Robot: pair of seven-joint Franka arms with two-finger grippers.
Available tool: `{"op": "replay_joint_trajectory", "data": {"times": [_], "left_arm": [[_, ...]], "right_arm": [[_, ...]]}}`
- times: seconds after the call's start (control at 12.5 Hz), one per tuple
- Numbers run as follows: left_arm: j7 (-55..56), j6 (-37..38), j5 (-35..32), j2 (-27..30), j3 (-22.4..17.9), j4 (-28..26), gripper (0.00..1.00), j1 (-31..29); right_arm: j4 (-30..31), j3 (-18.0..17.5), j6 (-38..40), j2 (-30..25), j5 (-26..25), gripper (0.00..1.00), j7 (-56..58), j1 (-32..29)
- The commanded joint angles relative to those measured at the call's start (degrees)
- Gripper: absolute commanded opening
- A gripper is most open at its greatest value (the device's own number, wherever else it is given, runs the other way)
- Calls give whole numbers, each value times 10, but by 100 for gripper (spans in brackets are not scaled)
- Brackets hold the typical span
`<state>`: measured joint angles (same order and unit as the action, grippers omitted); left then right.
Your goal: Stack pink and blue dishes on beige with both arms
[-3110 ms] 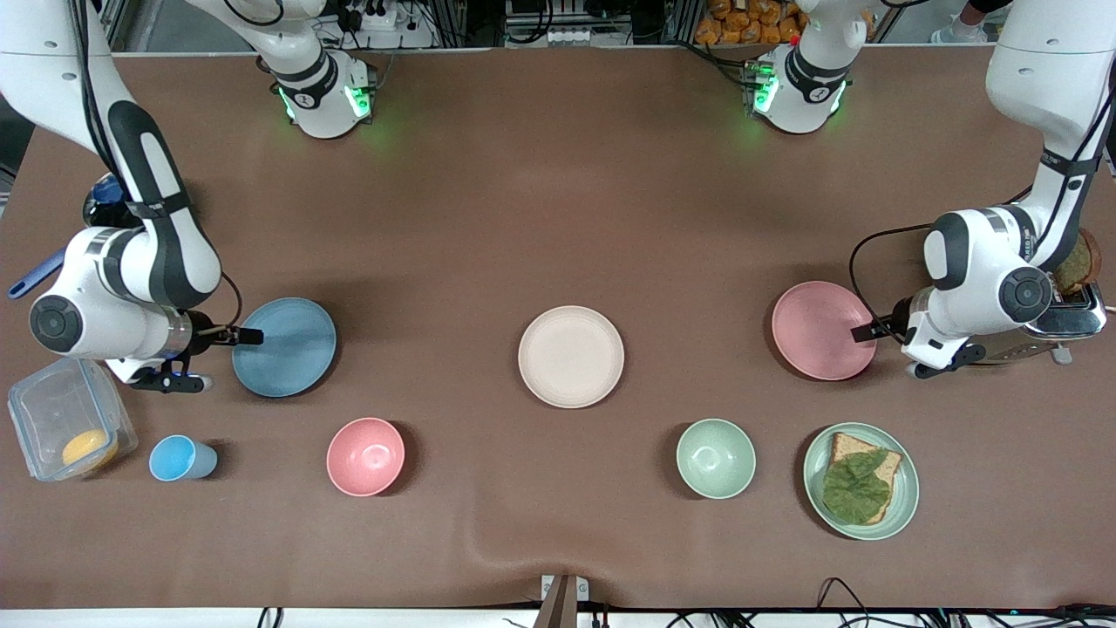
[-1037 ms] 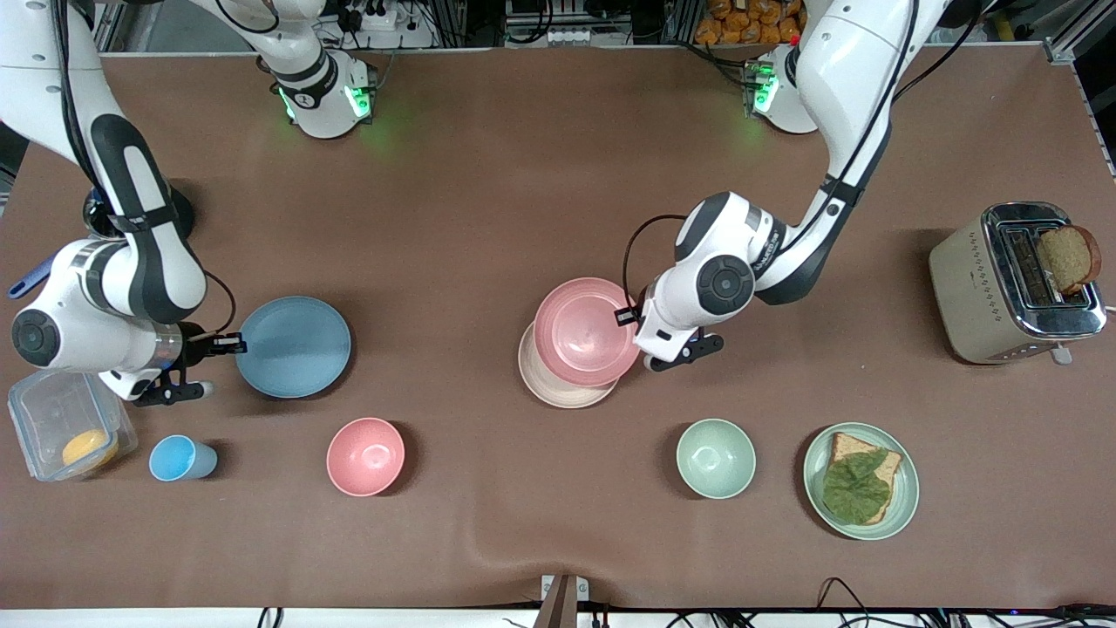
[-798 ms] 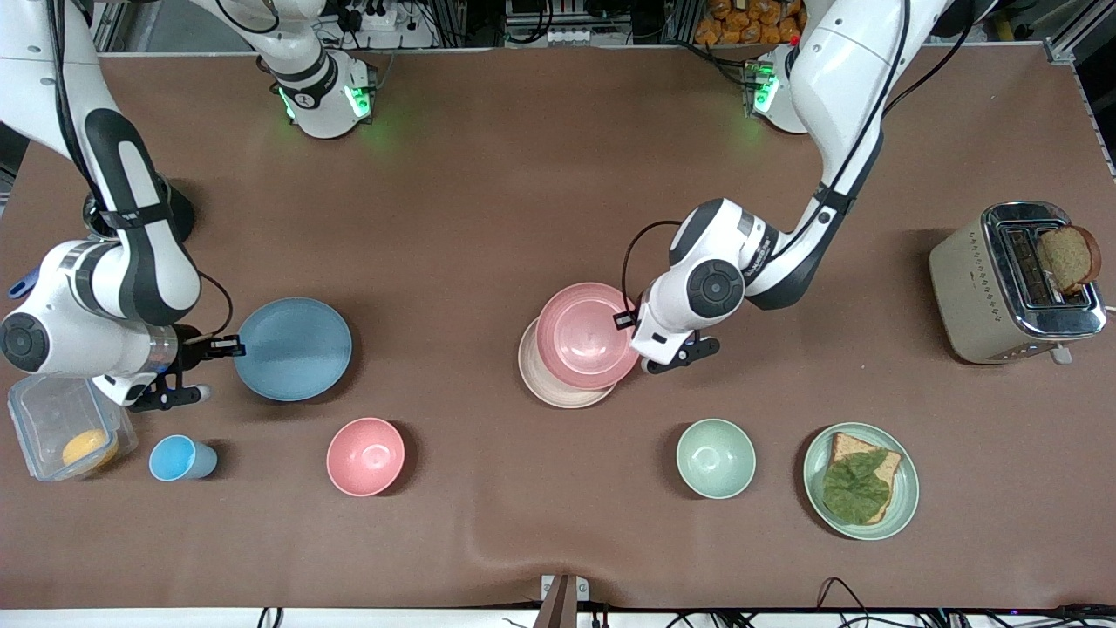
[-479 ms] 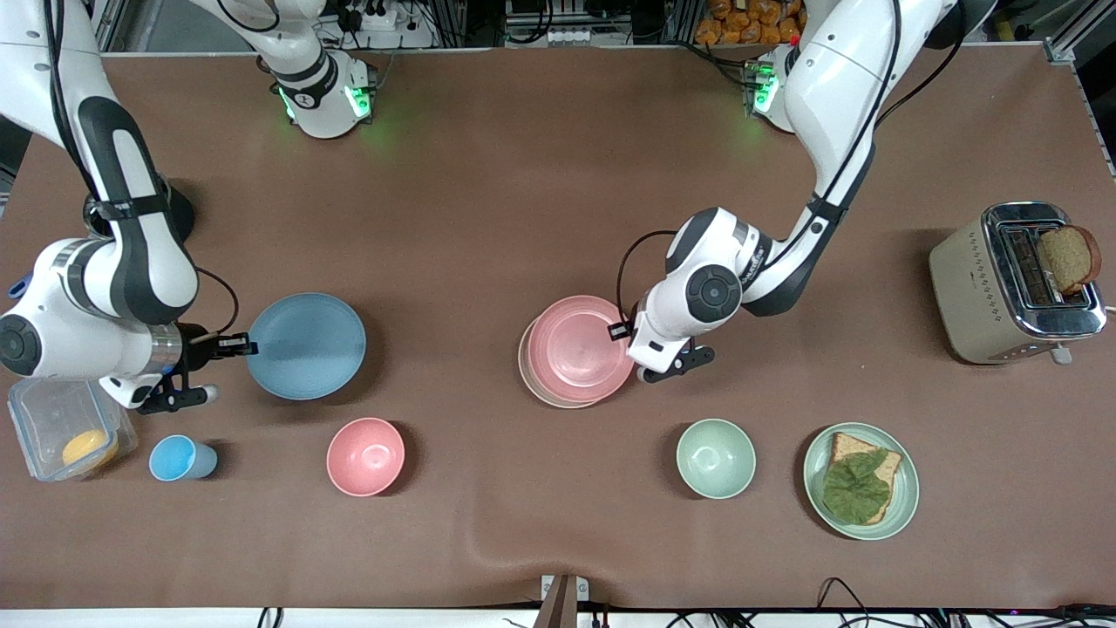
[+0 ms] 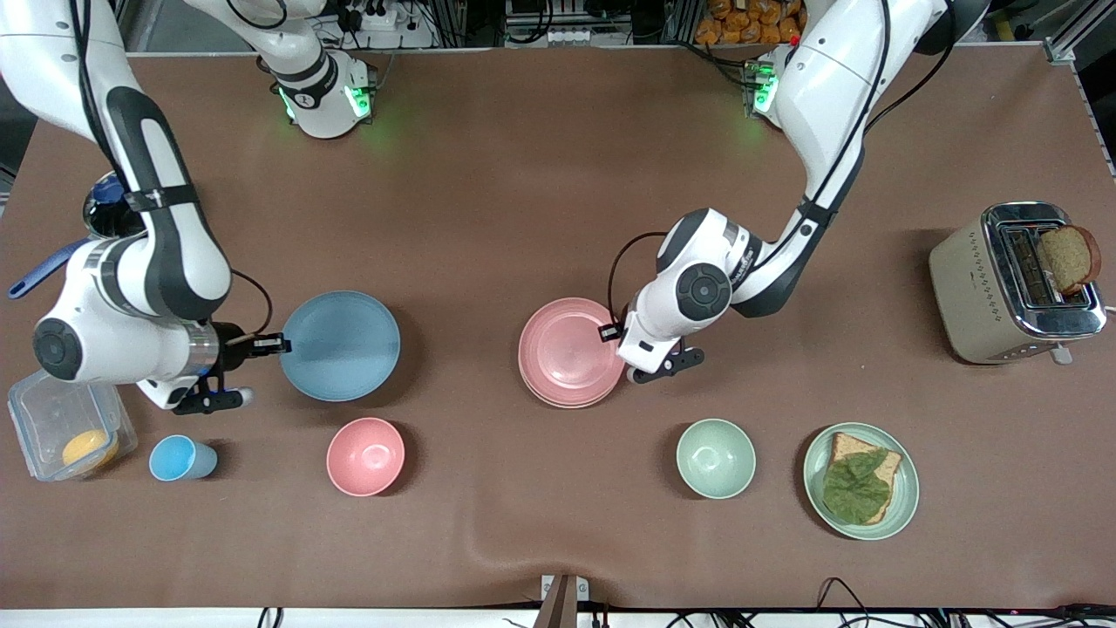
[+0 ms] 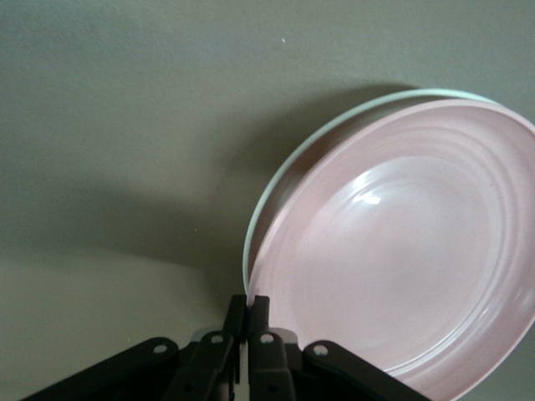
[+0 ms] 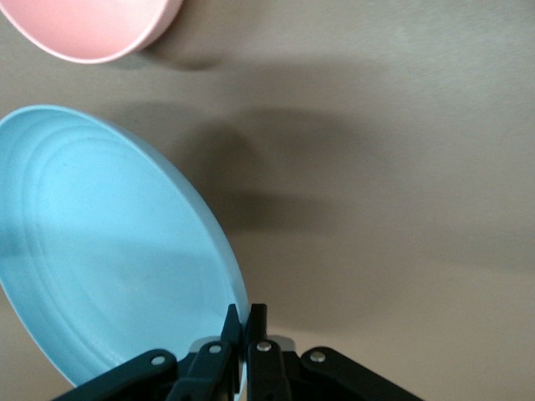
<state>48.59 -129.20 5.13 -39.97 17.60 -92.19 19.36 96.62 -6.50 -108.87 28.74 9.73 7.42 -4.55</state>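
Note:
The pale pink plate covers almost all of the beige plate, whose rim peeks out at the edge nearer the front camera. My left gripper is shut on the pink plate's rim at the side toward the left arm's end. In the left wrist view the fingers pinch the pink plate, with the beige rim just under it. My right gripper is shut on the light blue plate and holds it above the table. The right wrist view shows that grip on the blue plate.
A pink bowl, a small blue cup and a clear container lie nearer the front camera at the right arm's end. A green bowl, a green plate with toast and a toaster are at the left arm's end.
The left arm carried the pink plate from the left arm's end and brought it down over the beige plate. The right arm lifted the blue plate and moved it toward the table's middle.

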Motion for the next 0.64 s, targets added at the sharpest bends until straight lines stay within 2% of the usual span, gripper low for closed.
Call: {"op": "replay_joint_trajectory", "data": {"times": [0.0, 0.4, 0.48, 0.56], "left_arm": [[15, -3, -12, -10, -6, 13, 0, 9], [15, -3, -11, -13, -6, 13, 0, 8], [15, -3, -12, -15, -6, 14, 12, 8], [14, -3, -13, -17, -6, 15, 43, 8]], "right_arm": [[0, 3, 8, -5, 40, 0, -22, 15], [1, 3, 3, -1, 42, 0, -61, 34], [1, 3, 3, 1, 43, 0, -62, 34], [1, 3, 4, 1, 47, 0, -63, 36]]}}
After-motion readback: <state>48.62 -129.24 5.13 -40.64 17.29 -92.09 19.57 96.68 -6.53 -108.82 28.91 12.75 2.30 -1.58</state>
